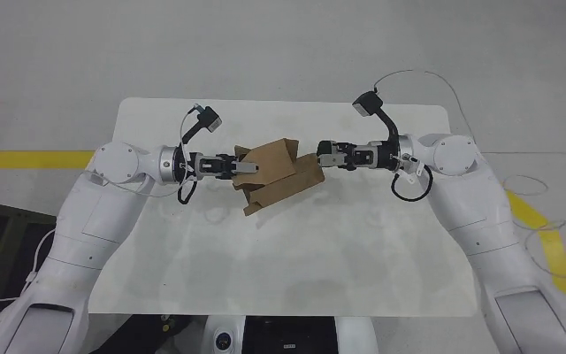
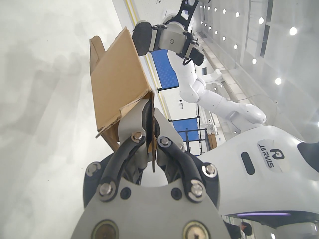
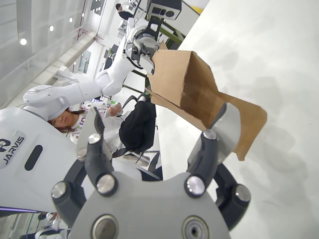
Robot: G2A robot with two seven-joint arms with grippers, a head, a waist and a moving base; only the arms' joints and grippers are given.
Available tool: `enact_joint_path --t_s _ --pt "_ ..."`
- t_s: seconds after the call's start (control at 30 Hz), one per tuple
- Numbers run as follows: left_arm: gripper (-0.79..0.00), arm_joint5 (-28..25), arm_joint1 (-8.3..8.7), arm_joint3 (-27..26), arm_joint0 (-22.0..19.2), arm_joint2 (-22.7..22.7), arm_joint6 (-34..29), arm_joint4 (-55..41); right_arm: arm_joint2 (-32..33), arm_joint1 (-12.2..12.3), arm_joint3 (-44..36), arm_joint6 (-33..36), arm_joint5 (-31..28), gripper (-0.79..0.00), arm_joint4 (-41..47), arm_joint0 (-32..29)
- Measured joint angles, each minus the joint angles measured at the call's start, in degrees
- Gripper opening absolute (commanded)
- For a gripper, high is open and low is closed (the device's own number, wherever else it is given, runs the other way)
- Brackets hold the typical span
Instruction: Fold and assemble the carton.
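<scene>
A brown cardboard carton (image 1: 279, 173), partly opened with its flaps loose, hangs tilted above the middle of the white table (image 1: 371, 257). My left gripper (image 1: 245, 165) holds it from one side. In the left wrist view the left gripper (image 2: 150, 123) is shut on a flap edge of the carton (image 2: 117, 80). My right gripper (image 1: 320, 157) is at the carton's opposite end. In the right wrist view the right gripper (image 3: 162, 123) stands open. One of its fingers (image 3: 228, 123) lies against a flap of the carton (image 3: 189, 85), the other stands well off it.
Bare tabletop lies all around under the carton. The table's back edge (image 1: 283, 100) runs just behind both arms. A yellow floor line (image 1: 40, 159) passes beside the table. A thin cable (image 1: 442, 84) loops above my right arm.
</scene>
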Motion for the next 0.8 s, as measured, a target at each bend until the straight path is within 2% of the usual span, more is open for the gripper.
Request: enact_joint_path --t_s 0.27,0.8 --pt "-0.785 -0.12 -0.16 -1.51 0.49 0.45 -1.34 -0.94 -5.82 -0.24 1.29 0.26 0.31 -0.44 1.31 3.14" --pt "-0.785 -0.02 -0.41 -1.43 1.04 0.22 -2.33 -3.22 -12.91 -1.21 5.79 -0.09 -0.03 -0.489 3.22 7.24"
